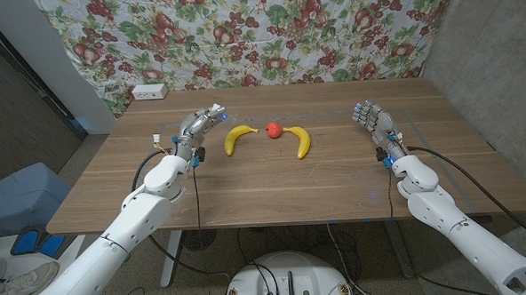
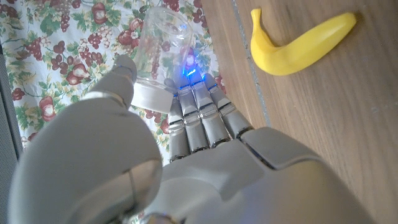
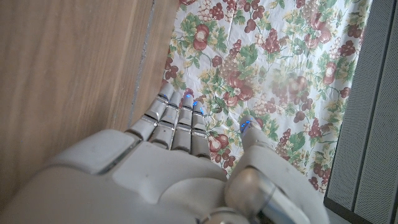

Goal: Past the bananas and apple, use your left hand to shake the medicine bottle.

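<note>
Head view shows the robot's left hand (image 1: 198, 126) raised over the wooden tabletop (image 1: 274, 187) at centre-left of the frame, holding the clear plastic medicine bottle with a white cap (image 1: 215, 111); the bottle is small here and partly hidden by the fingers. Just to the right of that hand lies a yellow banana (image 1: 237, 138), then a small red apple (image 1: 274, 129) near the frame's centre, then a second yellow banana (image 1: 302, 141) curving the other way. The apple sits between the two bananas, close to both; whether it touches either cannot be told.

At centre-right of the frame the right hand (image 1: 371, 121) hangs over the tabletop near its right edge, fingers apart and holding nothing. The right wrist view shows the same right hand (image 3: 186, 162) with its fingers extended side by side and the thumb set apart, nothing between them.

Left wrist view gives the closer look: the left hand (image 2: 168, 155) grips the medicine bottle (image 2: 160, 46) at upper centre, thumb against the white cap on one side and fingertips on the other. The bottle is clear of the tabletop, seen against the floral fruit-print cloth (image 2: 56, 62) that hangs behind the table. One banana (image 2: 298, 46) lies at upper right of that frame.

A white box (image 1: 148, 92) rests on the tabletop's far left corner in the head view.
</note>
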### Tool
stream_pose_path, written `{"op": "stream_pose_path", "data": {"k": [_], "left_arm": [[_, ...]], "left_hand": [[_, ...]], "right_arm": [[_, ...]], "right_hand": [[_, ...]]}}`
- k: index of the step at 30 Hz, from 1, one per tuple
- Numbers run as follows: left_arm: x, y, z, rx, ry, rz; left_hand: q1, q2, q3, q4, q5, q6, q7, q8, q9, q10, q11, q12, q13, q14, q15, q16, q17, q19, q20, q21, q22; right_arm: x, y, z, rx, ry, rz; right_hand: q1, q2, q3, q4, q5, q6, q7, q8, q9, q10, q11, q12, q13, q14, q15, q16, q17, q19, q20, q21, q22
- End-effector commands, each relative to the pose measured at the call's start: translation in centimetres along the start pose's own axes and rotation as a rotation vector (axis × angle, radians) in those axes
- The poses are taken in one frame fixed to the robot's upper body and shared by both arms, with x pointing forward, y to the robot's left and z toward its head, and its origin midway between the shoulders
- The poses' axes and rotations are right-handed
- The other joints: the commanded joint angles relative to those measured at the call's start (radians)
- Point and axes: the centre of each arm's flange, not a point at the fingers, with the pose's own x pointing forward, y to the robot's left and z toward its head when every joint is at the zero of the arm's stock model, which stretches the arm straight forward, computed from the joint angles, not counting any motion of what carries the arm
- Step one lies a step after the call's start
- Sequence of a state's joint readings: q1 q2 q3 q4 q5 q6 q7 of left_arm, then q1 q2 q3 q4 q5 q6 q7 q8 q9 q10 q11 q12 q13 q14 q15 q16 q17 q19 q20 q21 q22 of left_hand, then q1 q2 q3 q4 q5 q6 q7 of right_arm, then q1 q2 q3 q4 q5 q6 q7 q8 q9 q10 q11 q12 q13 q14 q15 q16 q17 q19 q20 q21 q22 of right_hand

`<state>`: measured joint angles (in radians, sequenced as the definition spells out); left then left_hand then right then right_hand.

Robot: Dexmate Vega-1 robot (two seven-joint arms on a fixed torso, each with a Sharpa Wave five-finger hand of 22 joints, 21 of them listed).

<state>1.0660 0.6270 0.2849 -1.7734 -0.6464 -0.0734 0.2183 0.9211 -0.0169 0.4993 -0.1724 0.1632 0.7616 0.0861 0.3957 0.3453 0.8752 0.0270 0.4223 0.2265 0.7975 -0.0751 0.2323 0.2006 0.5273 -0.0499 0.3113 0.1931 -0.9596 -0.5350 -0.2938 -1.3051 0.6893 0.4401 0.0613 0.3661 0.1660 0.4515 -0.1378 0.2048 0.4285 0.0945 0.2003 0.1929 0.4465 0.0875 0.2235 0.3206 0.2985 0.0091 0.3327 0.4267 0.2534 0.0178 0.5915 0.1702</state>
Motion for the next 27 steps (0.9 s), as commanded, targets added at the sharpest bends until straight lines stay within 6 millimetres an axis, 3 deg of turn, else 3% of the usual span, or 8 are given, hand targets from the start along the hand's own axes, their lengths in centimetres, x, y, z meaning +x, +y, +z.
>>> {"op": "stream_pose_path", "data": {"k": [1, 15, 27], "left_arm": [[0.8, -1.9, -1.7, -0.013, 0.089, -0.126], [0.9, -2.5, -2.0, -0.012, 0.102, -0.161], [0.5, -1.3, -0.8, -0.015, 0.033, -0.068]], "left_hand": [[0.190, 0.196, 0.000, 0.005, 0.010, 0.099, -0.044, 0.018, 0.023, 0.207, -0.189, 0.004, 0.138, 0.010, -0.162, -0.006, 0.003, -0.002, -0.009, 0.009, 0.004], [0.190, 0.196, -0.001, 0.006, 0.010, 0.100, -0.045, 0.015, 0.025, 0.208, -0.189, 0.002, 0.141, 0.009, -0.161, -0.008, 0.003, -0.004, -0.009, 0.010, 0.004], [0.191, 0.196, -0.002, 0.005, 0.010, 0.101, -0.043, 0.013, 0.025, 0.209, -0.188, 0.000, 0.142, 0.010, -0.162, -0.008, 0.003, -0.005, -0.010, 0.011, 0.004]], "right_arm": [[0.1, 0.0, -0.2, 0.006, 0.004, -0.003], [-0.3, 0.0, -0.3, 0.007, 0.001, -0.007], [-0.6, -0.1, -0.5, 0.014, 0.002, -0.007]], "right_hand": [[-0.007, -0.003, 0.001, -0.003, 0.006, 0.006, 0.001, 0.004, 0.005, 0.003, -0.002, 0.007, 0.002, 0.004, -0.002, 0.007, 0.003, 0.012, 0.001, -0.002, 0.004], [-0.006, -0.004, 0.001, -0.003, 0.006, 0.007, 0.001, 0.005, 0.005, 0.003, -0.001, 0.007, 0.002, 0.004, -0.002, 0.007, 0.002, 0.014, 0.000, -0.007, 0.004], [-0.006, -0.004, 0.001, -0.003, 0.006, 0.006, -0.001, 0.004, 0.005, 0.002, -0.005, 0.007, 0.002, 0.005, -0.001, 0.007, 0.002, 0.015, 0.001, -0.011, 0.004]]}}
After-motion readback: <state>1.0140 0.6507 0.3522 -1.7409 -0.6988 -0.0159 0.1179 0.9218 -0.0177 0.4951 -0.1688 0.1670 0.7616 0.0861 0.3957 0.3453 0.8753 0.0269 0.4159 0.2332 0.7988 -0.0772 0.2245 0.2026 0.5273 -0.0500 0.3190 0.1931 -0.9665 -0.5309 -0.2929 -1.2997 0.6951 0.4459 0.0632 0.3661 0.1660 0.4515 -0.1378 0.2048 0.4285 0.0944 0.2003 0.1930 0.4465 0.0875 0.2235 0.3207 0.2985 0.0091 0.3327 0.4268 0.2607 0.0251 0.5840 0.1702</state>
